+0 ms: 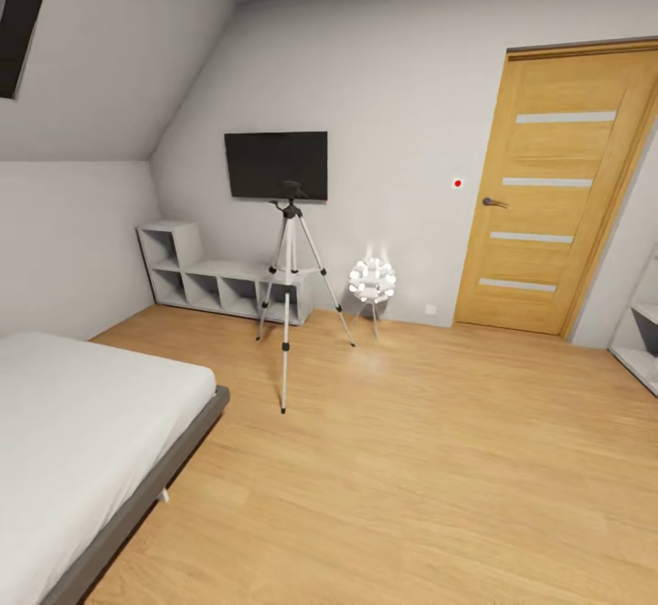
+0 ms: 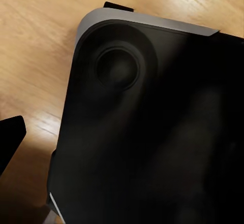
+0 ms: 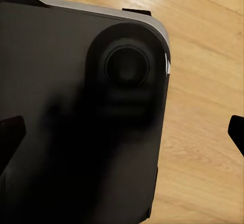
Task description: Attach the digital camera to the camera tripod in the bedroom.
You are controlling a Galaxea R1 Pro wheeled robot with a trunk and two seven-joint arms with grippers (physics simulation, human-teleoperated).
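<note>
Close under both wrists, the robot's dark base (image 2: pixel 152 132) over the wooden floor (image 1: pixel 411 495). Right gripper (image 3: pixel 122 132) with fingers apart, nothing between. Of the left gripper (image 2: pixel 11 138), one fingertip in sight, so cannot tell whether apart or together. Arms probably kept low for driving. Across the bedroom, camera tripod (image 1: pixel 287 313) upright on spread legs before the grey cube shelf (image 1: pixel 196 281), compartments seemingly empty, near the petal lamp (image 1: pixel 372 281). Whereabouts of the digital camera: cannot tell.

Smooth pale wooden floor (image 1: pixel 439 477)
</note>
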